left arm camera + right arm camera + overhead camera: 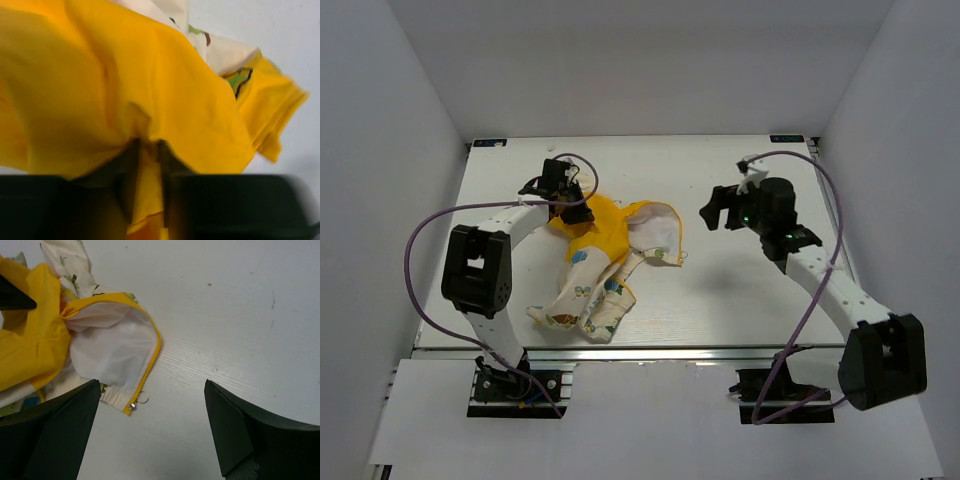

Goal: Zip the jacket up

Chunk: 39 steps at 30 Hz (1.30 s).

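The jacket (605,245) lies crumpled on the table (740,300), left of centre. The left gripper (147,155) is clamped on its yellow fabric; the right gripper (710,208) hangs spread wide, apart from the open zipper (152,352) edge.

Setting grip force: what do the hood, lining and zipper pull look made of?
The hood looks like soft matte yellow cloth, creasing in folds; the lining thin matte white fabric, softly draped; the zipper pull a shiny silvery ring, probably metal.
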Tool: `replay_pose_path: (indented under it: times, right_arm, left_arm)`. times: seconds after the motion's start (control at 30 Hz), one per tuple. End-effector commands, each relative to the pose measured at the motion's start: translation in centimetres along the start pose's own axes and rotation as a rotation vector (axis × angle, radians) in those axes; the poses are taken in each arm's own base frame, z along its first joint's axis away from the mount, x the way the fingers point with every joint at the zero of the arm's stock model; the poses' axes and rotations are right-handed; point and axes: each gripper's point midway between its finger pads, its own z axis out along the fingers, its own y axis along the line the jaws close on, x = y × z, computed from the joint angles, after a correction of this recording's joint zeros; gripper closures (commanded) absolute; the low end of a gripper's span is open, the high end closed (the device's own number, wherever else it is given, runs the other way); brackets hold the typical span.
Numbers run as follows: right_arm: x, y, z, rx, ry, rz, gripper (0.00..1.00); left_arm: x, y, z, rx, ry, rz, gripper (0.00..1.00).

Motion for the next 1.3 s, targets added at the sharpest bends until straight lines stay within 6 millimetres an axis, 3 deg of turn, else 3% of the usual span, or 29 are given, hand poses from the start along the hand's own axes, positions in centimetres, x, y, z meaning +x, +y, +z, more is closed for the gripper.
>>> replay_pose_path:
  times: [0.0, 0.03, 0.07, 0.1, 0.13, 0.17, 0.2, 0.23, 0.3, 0.4, 0.53, 0.63, 0.73, 0.77, 0.83, 0.97, 1.0, 1.03, 1.07, 1.1, 1.17, 1.2, 1.27]
  right_arm:
    - [-3.6, 2.1, 2.6, -0.011, -0.092, -0.189, 0.11]
    - [-2.7, 2.6, 4.2, -0.032, -0.06, -0.224, 0.11]
    - [-2.5, 4.0, 5.2, -0.079, -0.057, -0.331, 0.11]
    - [-3.9, 5.2, 5.9, -0.108, -0.093, -0.39, 0.11]
    - [-2.6, 6.0, 7.6, -0.145, -0.061, -0.445, 0.11]
    - [-2.6, 6.6, 8.5, -0.191, -0.067, -0.525, 0.11]
    - [-3.9, 7.6, 9.2, -0.225, -0.097, -0.567, 0.11]
    - [-2.6, 7.8, 10.8, -0.259, -0.06, -0.591, 0.11]
    - [-2.5, 9.0, 12.1, -0.34, -0.061, -0.635, 0.11]
    - [-1.9, 10.7, 14.8, -0.42, -0.043, -0.674, 0.11]
    - [0.3, 12.9, 18.3, -0.478, 0.018, -0.699, 0.11]
    - [3.5, 13.4, 19.6, -0.502, 0.111, -0.684, 0.11]
    - [6.1, 15.2, 20.2, -0.525, 0.151, -0.703, 0.11]
    - [5.8, 15.0, 20.8, -0.473, 0.151, -0.707, 0.12]
    - [7.2, 14.9, 21.5, -0.447, 0.204, -0.697, 0.17]
    - [6.3, 14.6, 22.3, -0.375, 0.219, -0.644, 0.42]
    - [6.5, 14.5, 22.0, -0.377, 0.223, -0.639, 0.55]
    - [5.0, 15.0, 21.6, -0.377, 0.173, -0.64, 0.69]
    - [4.2, 15.0, 21.4, -0.36, 0.143, -0.641, 0.91]
    - [3.4, 14.7, 21.1, -0.325, 0.119, -0.611, 1.0]
    - [1.2, 14.1, 19.7, -0.261, 0.037, -0.607, 1.0]
    - [-1.2, 14.4, 18.2, -0.239, -0.024, -0.589, 1.0]
    - [-2.1, 13.8, 16.5, -0.201, -0.079, -0.571, 1.0]
  left_arm:
    - [-2.5, -0.9, -1.5, 0.009, -0.073, 0.026, 0.84]
    - [-2.7, -0.7, -1.7, -0.005, -0.091, 0.027, 1.0]
    - [-3.3, -1.0, -2.6, -0.001, -0.121, 0.031, 1.0]
    - [-3.3, -0.7, -2.9, -0.003, -0.138, 0.035, 1.0]
    - [-3.6, -0.4, -3.4, -0.02, -0.168, 0.041, 1.0]
    - [-3.8, -0.3, -4.0, -0.026, -0.193, 0.042, 1.0]
    - [-4.7, -0.7, -5.4, -0.014, -0.247, 0.045, 1.0]
    - [-4.3, -0.3, -5.8, -0.026, -0.255, 0.044, 1.0]
    - [-5.5, 0.1, -7.9, -0.058, -0.339, 0.041, 1.0]
    - [-5.6, 0.8, -9.4, -0.087, -0.378, 0.043, 1.0]
    - [-6.5, 0.7, -12.2, -0.099, -0.448, 0.046, 1.0]
    - [-6.9, 1.0, -13.1, -0.122, -0.477, 0.041, 1.0]
    - [-7.3, 0.9, -13.9, -0.124, -0.5, 0.038, 1.0]
    - [-7.4, 0.7, -14.1, -0.12, -0.505, 0.038, 1.0]
    - [-7.7, 0.4, -14.4, -0.109, -0.515, 0.036, 1.0]
    - [-8.3, -0.8, -15.2, -0.057, -0.537, 0.042, 1.0]
    - [-8.5, -1.0, -15.5, -0.046, -0.545, 0.043, 1.0]
    - [-8.7, -1.5, -15.8, -0.027, -0.549, 0.048, 1.0]
    - [-8.7, -1.8, -16.1, -0.014, -0.552, 0.052, 1.0]
    - [-9.1, -2.4, -16.8, 0.013, -0.572, 0.057, 1.0]
    - [-9.5, -4.1, -18.0, 0.09, -0.599, 0.087, 1.0]
    - [-9.8, -4.8, -19.3, 0.125, -0.626, 0.107, 1.0]
    - [-9.5, -6.7, -20.8, 0.223, -0.638, 0.158, 1.0]
